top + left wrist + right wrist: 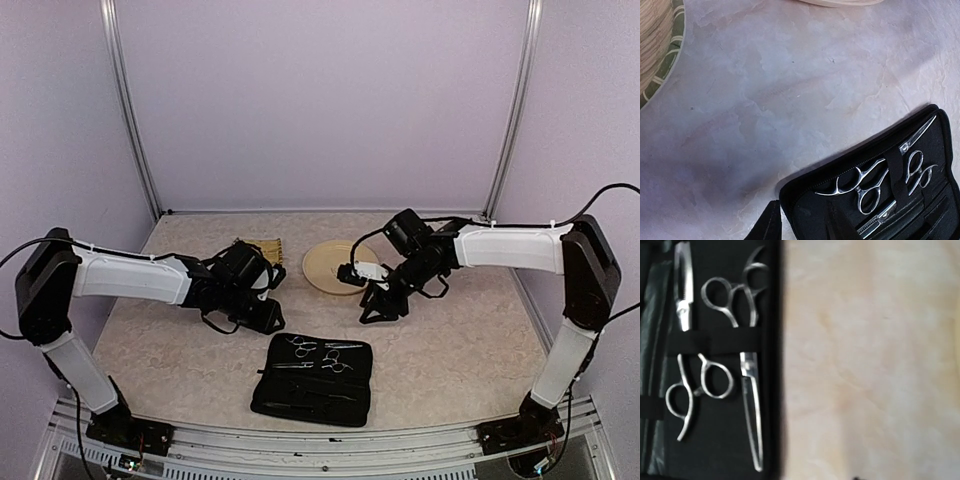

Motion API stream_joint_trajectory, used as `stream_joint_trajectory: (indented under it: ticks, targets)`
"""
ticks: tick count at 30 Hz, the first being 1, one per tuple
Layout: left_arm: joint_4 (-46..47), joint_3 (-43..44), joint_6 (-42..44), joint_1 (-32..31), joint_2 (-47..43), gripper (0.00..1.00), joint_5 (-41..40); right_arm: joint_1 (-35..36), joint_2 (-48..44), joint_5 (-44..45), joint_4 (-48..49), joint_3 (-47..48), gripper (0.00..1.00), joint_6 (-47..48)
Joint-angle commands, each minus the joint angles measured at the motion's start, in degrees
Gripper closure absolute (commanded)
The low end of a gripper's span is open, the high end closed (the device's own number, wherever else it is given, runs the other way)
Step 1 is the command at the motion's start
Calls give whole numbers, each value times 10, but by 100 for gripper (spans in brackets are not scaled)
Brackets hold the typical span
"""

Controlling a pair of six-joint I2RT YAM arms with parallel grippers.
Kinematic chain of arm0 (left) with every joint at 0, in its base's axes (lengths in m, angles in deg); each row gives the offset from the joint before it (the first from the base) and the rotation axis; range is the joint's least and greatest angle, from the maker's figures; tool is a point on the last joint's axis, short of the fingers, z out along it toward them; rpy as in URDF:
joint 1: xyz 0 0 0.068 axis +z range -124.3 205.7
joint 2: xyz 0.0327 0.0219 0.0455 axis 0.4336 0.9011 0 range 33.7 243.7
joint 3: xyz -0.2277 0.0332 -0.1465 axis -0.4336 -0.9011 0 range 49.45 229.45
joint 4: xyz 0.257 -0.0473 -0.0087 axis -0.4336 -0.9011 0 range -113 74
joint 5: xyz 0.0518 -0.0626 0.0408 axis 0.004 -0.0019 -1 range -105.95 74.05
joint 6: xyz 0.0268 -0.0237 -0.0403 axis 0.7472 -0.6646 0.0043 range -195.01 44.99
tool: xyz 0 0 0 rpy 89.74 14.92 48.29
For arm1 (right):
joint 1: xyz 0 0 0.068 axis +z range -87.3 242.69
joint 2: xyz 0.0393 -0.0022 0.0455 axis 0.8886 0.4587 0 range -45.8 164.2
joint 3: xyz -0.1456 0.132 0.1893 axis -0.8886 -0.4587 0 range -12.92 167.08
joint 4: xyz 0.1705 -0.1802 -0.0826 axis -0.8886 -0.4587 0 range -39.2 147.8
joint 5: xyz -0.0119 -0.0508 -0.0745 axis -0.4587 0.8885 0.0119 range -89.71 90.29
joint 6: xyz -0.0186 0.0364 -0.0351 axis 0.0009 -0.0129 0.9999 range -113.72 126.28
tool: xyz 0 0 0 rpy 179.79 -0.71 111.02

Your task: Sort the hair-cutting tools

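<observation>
Two silver scissors lie strapped inside the open black zip case (313, 378) at the front middle of the table. In the right wrist view one pair (732, 295) has a toothed blade and the other (752, 410) a plain blade. Both also show in the left wrist view, one pair (862, 185) near the case's edge and the other (917, 162) to its right. I cannot make out the black clips. My left gripper (265, 318) hovers open and empty left of the case, two fingers (767, 225) showing. My right gripper (382, 308) hovers open and empty behind the case's right side.
A woven bamboo tray (262, 247) sits behind the left gripper, and its rim shows in the left wrist view (670, 50). A round beige plate (335, 265) lies at the back middle. Lilac walls close in the table on three sides.
</observation>
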State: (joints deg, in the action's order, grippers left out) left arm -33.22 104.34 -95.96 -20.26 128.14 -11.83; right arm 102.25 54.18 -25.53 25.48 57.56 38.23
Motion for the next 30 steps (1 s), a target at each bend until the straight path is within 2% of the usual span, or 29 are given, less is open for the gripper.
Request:
stream_joint_trajectory:
  ticks: [1, 9, 14, 22, 28, 30]
  targets:
    - [15, 23, 5, 2, 31, 71, 29, 17, 45, -33, -30, 20, 57, 15]
    - [31, 1, -23, -1, 34, 66, 25, 52, 99, 42, -35, 41, 54, 16]
    - [38, -8, -33, -4, 30, 66, 27, 52, 128, 52, -51, 62, 58, 14]
    - [42, -18, -38, -7, 23, 66, 26, 52, 133, 62, -46, 61, 72, 8]
    - [42, -15, -38, -7, 25, 66, 22, 52, 147, 64, -56, 73, 96, 9]
    - [36, -10, -35, -7, 25, 65, 17, 51, 147, 66, -56, 77, 100, 10]
